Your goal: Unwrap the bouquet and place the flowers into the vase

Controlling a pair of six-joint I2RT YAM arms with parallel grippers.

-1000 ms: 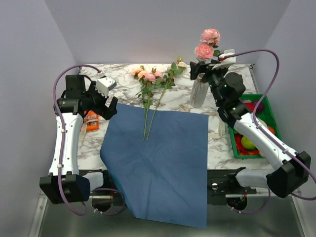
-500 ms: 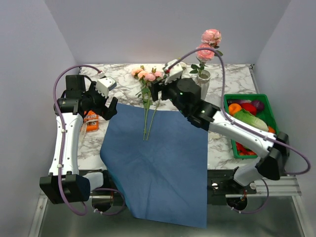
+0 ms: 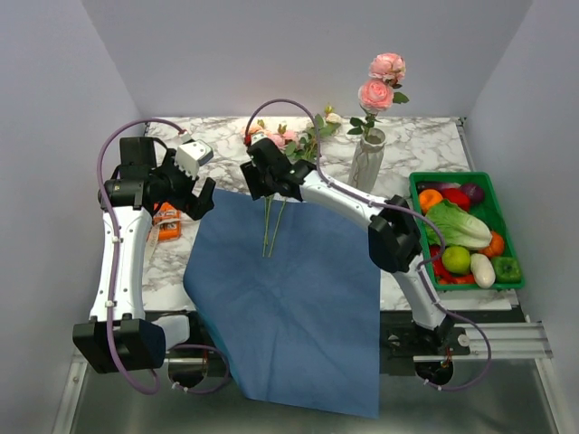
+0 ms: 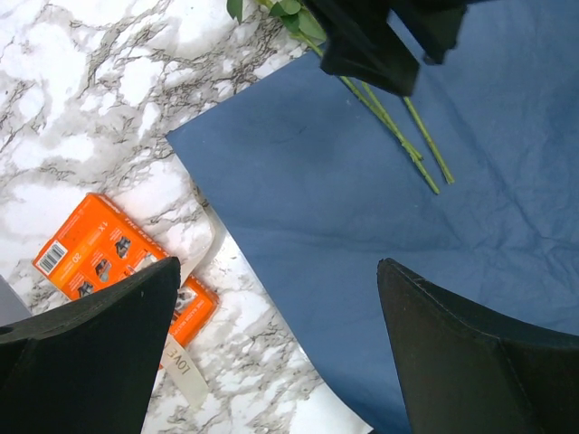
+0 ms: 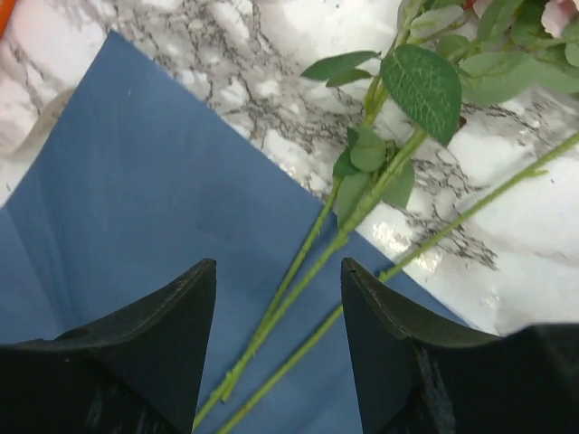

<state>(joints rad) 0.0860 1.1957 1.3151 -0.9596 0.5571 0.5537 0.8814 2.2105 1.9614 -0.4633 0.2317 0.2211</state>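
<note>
right tool [image 5: 276, 271] hovered half-open, empty, over loose flowers [image 5: 360, 206] on blue paper [image 5: 136, 190]; left tool [image 4: 276, 271] gaped wide, empty

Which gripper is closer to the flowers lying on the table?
Right. The right gripper hovers directly over the flowers at the blue paper's far edge; the left gripper sits off to their left, near the orange box.

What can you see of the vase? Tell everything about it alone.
The vase is tall, slim and off-white, ceramic-looking, with faint crack-like lines and a flared mouth. It stands upright at the back of the marble table, apart from the green crate. Two pink roses stand in it. Nothing else touches it.
</note>
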